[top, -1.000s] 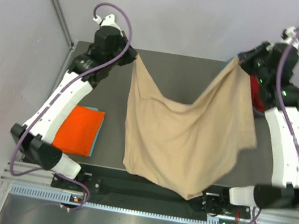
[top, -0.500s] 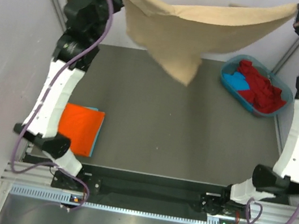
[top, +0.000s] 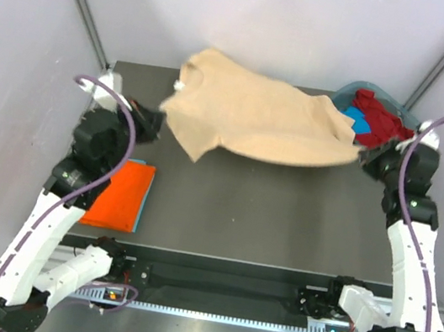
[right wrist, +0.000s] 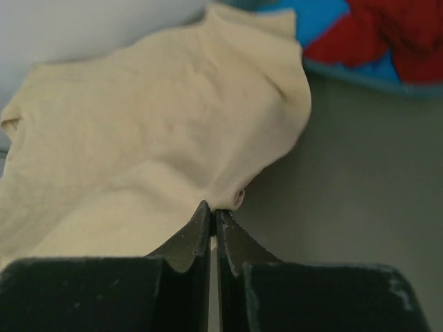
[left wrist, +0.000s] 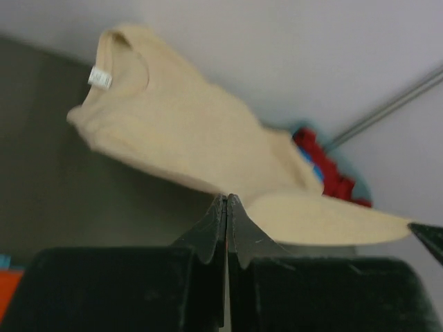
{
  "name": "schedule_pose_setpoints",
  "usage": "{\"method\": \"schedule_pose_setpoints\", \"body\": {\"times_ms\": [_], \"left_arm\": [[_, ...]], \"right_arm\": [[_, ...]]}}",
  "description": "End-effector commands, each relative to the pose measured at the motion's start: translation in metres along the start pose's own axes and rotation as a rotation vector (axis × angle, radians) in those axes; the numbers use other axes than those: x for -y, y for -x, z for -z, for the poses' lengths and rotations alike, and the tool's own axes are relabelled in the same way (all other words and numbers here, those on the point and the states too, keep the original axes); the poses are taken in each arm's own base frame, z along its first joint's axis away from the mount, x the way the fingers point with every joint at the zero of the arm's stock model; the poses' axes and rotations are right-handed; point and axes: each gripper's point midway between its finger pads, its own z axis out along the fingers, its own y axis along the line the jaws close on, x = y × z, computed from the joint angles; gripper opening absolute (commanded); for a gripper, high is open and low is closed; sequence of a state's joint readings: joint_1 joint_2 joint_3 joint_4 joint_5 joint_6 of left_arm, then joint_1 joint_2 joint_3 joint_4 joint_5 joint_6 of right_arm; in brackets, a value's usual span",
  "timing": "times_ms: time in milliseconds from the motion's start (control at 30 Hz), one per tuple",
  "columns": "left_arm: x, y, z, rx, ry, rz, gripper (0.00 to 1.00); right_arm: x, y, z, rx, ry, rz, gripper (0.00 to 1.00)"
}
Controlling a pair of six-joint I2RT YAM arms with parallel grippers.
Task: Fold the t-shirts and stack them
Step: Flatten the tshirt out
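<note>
Settling flat upper centre after high fling: shirt (top: 255, 120) | left gripper (top: 156, 118), right gripper (top: 367, 159) clenched on its edges | folding not begun

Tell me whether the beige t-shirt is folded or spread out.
Spread out, not folded. The beige t-shirt stretches wide between the left hand and the right hand, each shut on an edge.

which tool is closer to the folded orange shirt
Left. The left tool is just beyond the folded orange shirt, same side; the right tool is across the table beside the tub. Both grip the beige shirt.
</note>
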State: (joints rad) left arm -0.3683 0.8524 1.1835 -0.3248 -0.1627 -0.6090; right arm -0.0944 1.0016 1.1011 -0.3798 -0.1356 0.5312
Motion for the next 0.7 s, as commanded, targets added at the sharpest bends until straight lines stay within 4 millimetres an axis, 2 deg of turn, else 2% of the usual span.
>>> {"method": "schedule_pose_setpoints", "body": {"times_ms": [0,33,67,100,167,200,267,500,667], "left_arm": [[-0.044,-0.086,0.029,-0.263,0.079,0.013,0.00],[-0.054,-0.101,0.037,-0.306,0.104,0.012,0.00],[-0.063,-0.112,0.044,-0.336,0.126,0.024,0.00],[-0.081,-0.134,0.060,-0.397,0.179,0.026,0.00],[-0.094,-0.147,0.076,-0.427,0.218,0.046,0.00],[-0.107,-0.161,0.086,-0.475,0.267,0.043,0.00],[-0.112,-0.166,0.094,-0.492,0.289,0.045,0.00],[-0.115,-0.172,0.106,-0.568,0.317,0.021,0.00],[-0.123,-0.179,0.120,-0.618,0.360,0.016,0.00]], "right_arm": [[0.036,-0.040,0.024,-0.045,-0.112,0.015,0.00],[0.050,-0.061,0.032,-0.099,-0.164,-0.008,0.00],[0.066,-0.091,0.032,-0.165,-0.208,-0.042,0.00],[0.071,-0.107,0.034,-0.212,-0.210,-0.056,0.00],[0.088,-0.146,0.044,-0.306,-0.256,-0.091,0.00],[0.092,-0.155,0.047,-0.328,-0.268,-0.097,0.00],[0.104,-0.169,0.054,-0.356,-0.313,-0.105,0.00],[0.132,-0.183,0.072,-0.380,-0.468,-0.102,0.00],[0.134,-0.184,0.086,-0.377,-0.494,-0.111,0.00]]}}
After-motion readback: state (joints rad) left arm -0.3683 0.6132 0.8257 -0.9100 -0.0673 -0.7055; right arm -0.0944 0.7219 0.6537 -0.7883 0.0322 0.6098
